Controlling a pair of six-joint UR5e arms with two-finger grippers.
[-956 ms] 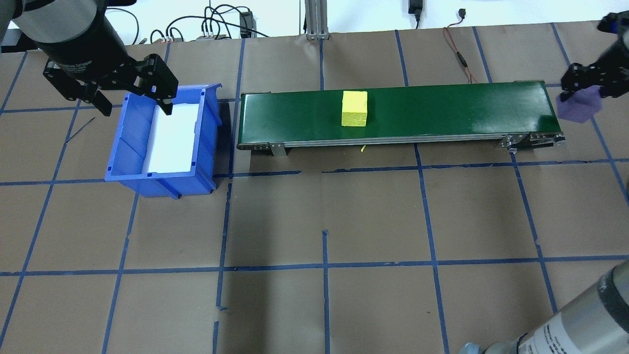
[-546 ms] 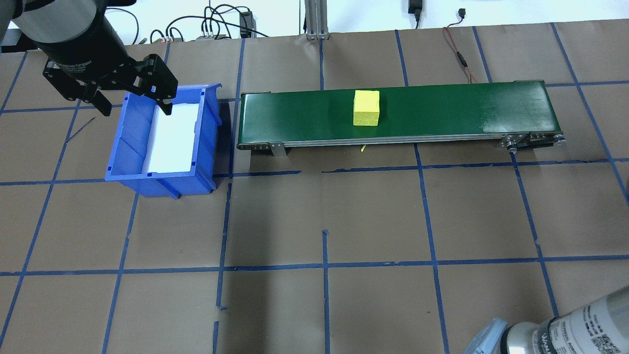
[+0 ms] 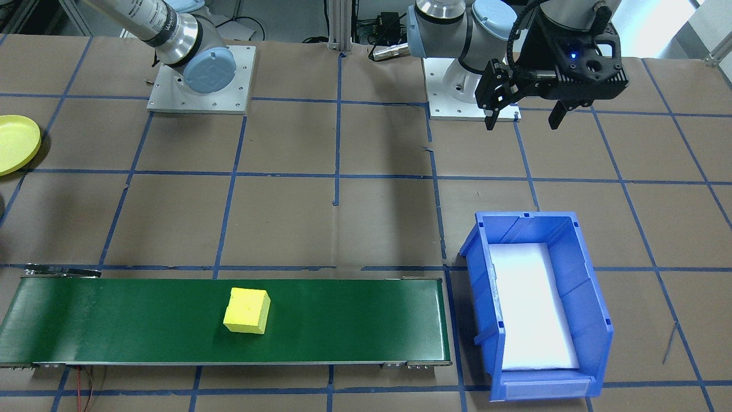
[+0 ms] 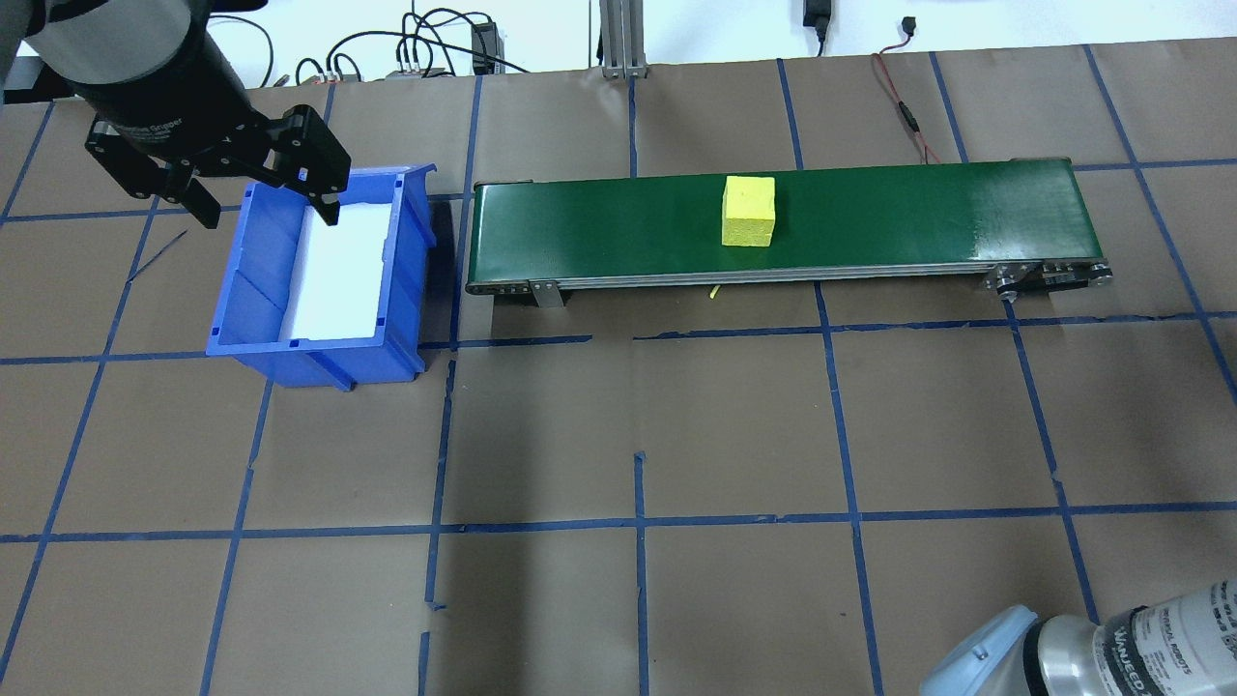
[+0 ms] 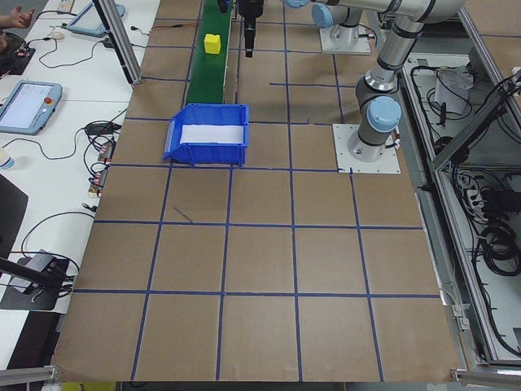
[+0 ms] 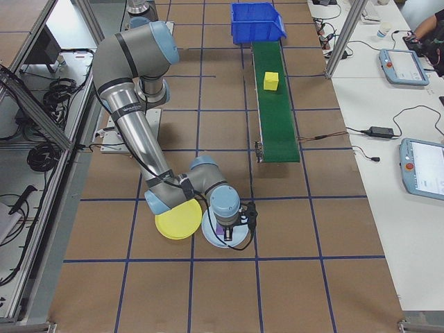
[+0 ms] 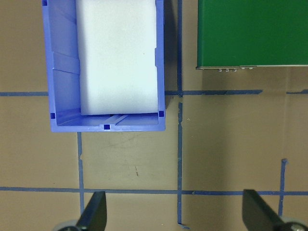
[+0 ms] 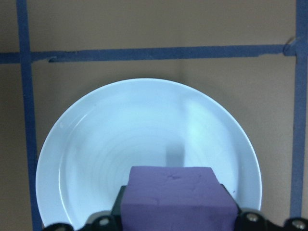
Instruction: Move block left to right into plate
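Brown paper-covered worktop (image 4: pixel 734 425) criss-crossed with a blue tape grid. Bright yellow foam cube (image 4: pixel 750 211) on a dark green conveyor belt (image 4: pixel 599 227). Blue plastic bin (image 4: pixel 261 300) with a white foam liner (image 4: pixel 338 271). Purple foam block (image 8: pixel 175 195) over a pale blue round plate (image 8: pixel 120 154), yellow-green round plastic plate (image 6: pixel 178 220) next to it.

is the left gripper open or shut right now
Open. The left gripper hangs with fingers spread wide and nothing between them, near the blue bin.
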